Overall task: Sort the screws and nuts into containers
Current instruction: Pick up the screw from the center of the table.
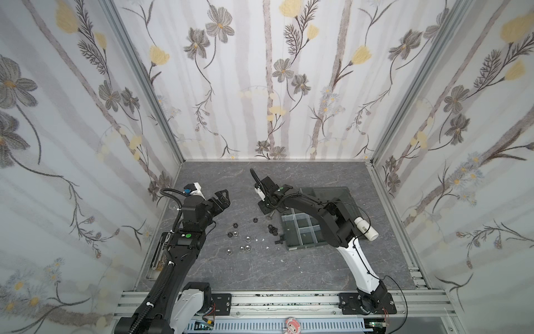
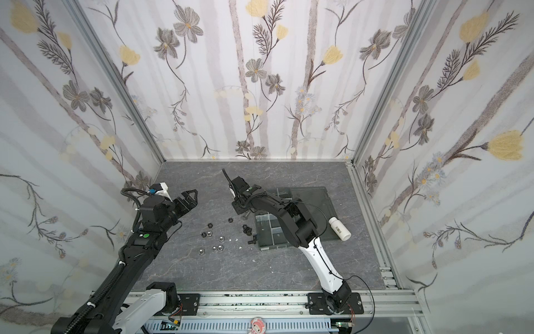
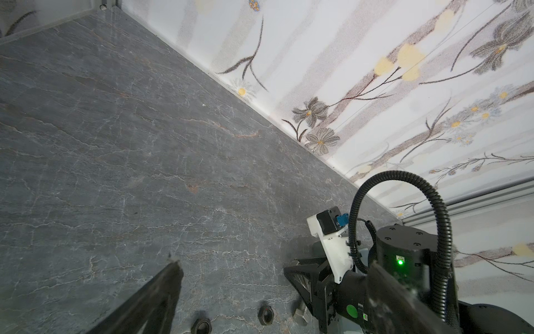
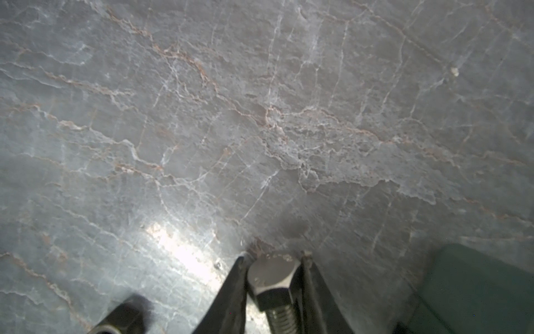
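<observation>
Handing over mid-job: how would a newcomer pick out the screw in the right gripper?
Find the dark grey organizer box. Off the far left corner of its compartments, the right gripper is shut on a screw: silver, hex-headed, with a threaded shank, unlike the black ring nuts lying free beside it.

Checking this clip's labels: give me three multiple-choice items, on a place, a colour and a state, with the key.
1. Relative to the organizer box, the silver nuts lie: A inside it; B on the table beside it, toward the left arm; C on its lid.
2. The hex bolt in the right gripper is: A black; B silver; C brass.
3. The left gripper is: A open and empty; B shut on a nut; C shut on a bolt.
Key: B, they sit on bare tabletop; B, its head shines silver; A, its jaws stand apart, nothing between.
</observation>
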You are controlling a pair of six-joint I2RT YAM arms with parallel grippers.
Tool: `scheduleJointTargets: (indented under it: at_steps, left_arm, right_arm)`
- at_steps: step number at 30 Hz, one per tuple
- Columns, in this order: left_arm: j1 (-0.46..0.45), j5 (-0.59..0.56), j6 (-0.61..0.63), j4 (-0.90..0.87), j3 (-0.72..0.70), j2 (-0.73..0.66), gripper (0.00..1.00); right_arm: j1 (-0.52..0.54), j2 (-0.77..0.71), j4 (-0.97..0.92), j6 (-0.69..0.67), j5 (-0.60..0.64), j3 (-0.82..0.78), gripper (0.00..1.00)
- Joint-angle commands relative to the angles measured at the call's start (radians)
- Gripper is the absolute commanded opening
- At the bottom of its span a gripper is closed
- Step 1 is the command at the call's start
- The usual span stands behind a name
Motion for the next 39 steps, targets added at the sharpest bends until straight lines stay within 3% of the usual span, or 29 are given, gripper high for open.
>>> scheduleJointTargets:
  at_steps: [1,7,27,33,39]
  left_arm:
    - [0.0,-0.009,-0.012,0.015,0.001,-0.003,1.0]
    - [0.001,-0.008,-0.015,0.015,0.006,-0.001,1.0]
    - [-0.001,0.049,-0.013,0.0,0.053,-0.001,1.0]
    - [-0.027,0.053,-0.03,0.037,0.036,0.025,1.0]
    - [-0.112,-0.002,-0.032,0.078,0.045,0.097,1.0]
  right_arm:
    - [0.003,0.003,-0.013,-0.001,-0.011,0.003,0.2]
    - [0.003,-0.026,-0.012,0.0,-0.01,0.003,0.16]
    - [-0.01,-0.215,-0.065,-0.009,0.029,0.001,0.16]
    - [-0.055,-0.284,-0.055,-0.008,0.03,-0.077,0.16]
    - [-0.104,-0.368,-0.002,-0.001,0.025,-0.21,0.16]
